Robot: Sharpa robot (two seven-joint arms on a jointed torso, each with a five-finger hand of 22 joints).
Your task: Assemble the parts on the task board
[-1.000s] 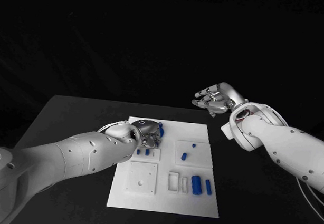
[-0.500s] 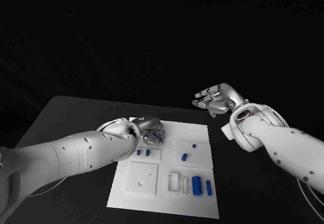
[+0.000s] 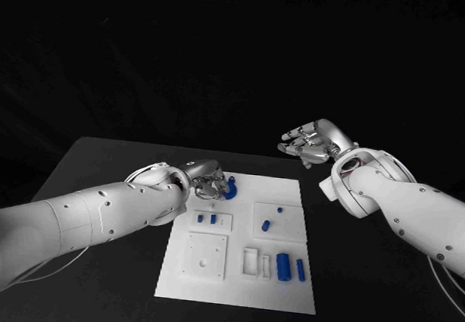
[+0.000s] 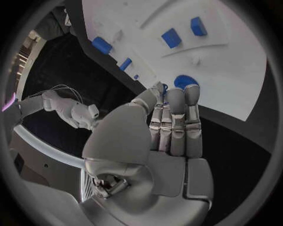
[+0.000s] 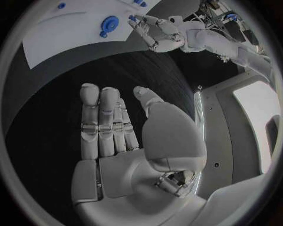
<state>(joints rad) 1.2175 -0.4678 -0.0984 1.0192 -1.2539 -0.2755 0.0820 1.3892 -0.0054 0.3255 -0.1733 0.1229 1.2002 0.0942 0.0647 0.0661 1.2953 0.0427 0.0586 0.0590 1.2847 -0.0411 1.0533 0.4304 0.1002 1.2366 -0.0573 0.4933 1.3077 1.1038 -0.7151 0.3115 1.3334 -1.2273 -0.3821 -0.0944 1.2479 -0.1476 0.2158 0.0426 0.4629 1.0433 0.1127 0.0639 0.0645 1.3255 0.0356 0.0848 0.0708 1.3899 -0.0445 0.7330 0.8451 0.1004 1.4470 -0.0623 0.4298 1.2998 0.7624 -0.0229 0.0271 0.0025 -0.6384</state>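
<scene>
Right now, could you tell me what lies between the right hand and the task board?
Only bare black table: in the right wrist view the right hand is open with nothing held, and dark tabletop stretches from its fingers to the task board.

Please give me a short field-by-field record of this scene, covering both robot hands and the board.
task board: white plate mid-table, several recessed sections
left robot hand: over the board's far left corner, holding a small blue part
round blue part: on the board, just beside the left hand's fingers
right robot hand: raised beyond the board's far edge, fingers apart, holding nothing
other blue parts: cylinders near the right edge
</scene>
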